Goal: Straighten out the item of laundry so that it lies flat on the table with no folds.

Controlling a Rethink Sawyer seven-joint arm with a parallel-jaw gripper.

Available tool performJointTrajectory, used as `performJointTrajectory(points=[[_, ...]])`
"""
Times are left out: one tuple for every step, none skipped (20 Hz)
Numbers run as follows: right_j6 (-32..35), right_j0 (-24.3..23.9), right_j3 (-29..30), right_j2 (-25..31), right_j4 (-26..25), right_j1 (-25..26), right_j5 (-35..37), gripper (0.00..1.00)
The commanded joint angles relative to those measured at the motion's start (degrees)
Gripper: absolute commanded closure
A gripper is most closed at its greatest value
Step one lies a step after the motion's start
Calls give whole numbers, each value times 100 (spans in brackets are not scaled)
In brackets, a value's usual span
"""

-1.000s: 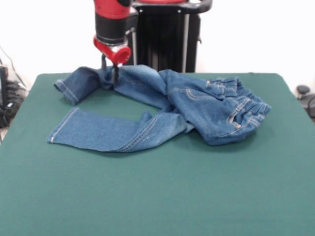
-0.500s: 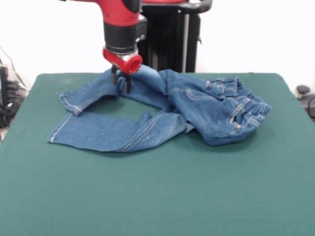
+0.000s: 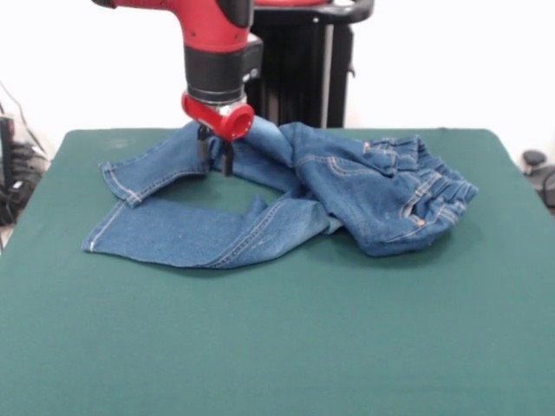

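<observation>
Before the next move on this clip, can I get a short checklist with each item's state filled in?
1. Gripper on the jeans: ok, its tips sit at the upper leg's fabric, which rises toward them.
2. Grip closed on cloth: not ok, the fingers are apart.
3. Jeans flat: not ok, the waistband end is bunched at picture right and the upper leg bends.
4. Lower leg laid out: ok, it lies fairly flat, cuff toward picture left.
5. Jeans fully on the table: ok, no part hangs over an edge.
6. Room to spread: ok, bare green top lies in front of the jeans.
</observation>
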Motion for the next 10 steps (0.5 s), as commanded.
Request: performJointTrajectory(points=[[-374,101,-527,783,-3,49,-34,0],[-408,80,-517,803,7,10,30,0],[-448,53,-497,814,16,-35,111,0],[-470,40,-466,807,20,-81,171,0],[-465,60,-443,757,14,-133,212,0],[-459,79,-414,699,2,-176,251,0],[-458,116,-390,621,-11,-237,315,0],[-421,185,-371,502,-33,-279,356,0],[-393,238,-344,401,-61,-310,382,0],[-343,298,-316,297,-93,-330,374,0]])
